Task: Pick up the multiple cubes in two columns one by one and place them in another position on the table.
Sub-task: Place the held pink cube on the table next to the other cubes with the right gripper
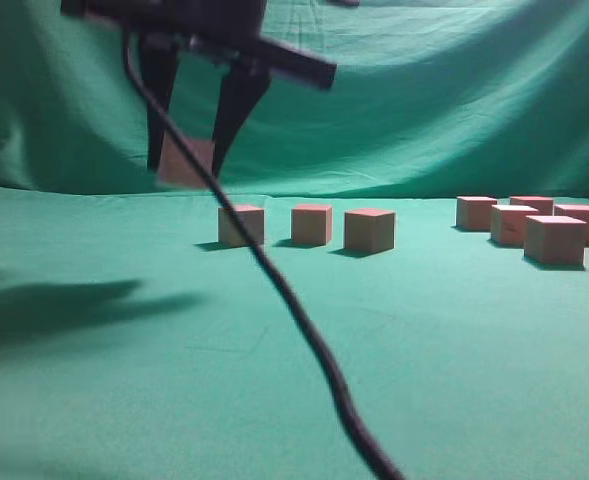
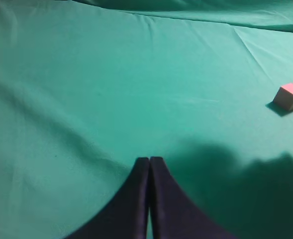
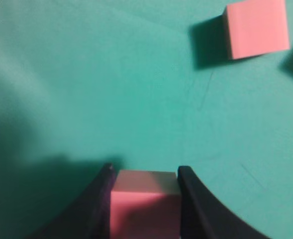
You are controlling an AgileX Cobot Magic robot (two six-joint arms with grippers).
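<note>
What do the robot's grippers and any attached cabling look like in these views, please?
Both grippers are dark, nearly black. The right gripper has two long tapering fingers beneath a dark bar-shaped body, and a black cable trails from it. The left gripper shows matte, curved, tapering fingers. No markings show.

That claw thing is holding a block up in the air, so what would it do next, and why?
Probably lower it straight down onto the cloth. The right hand grips a cube above the green table, just left of a row of three placed cubes, so setting it down there would extend that row.
</note>
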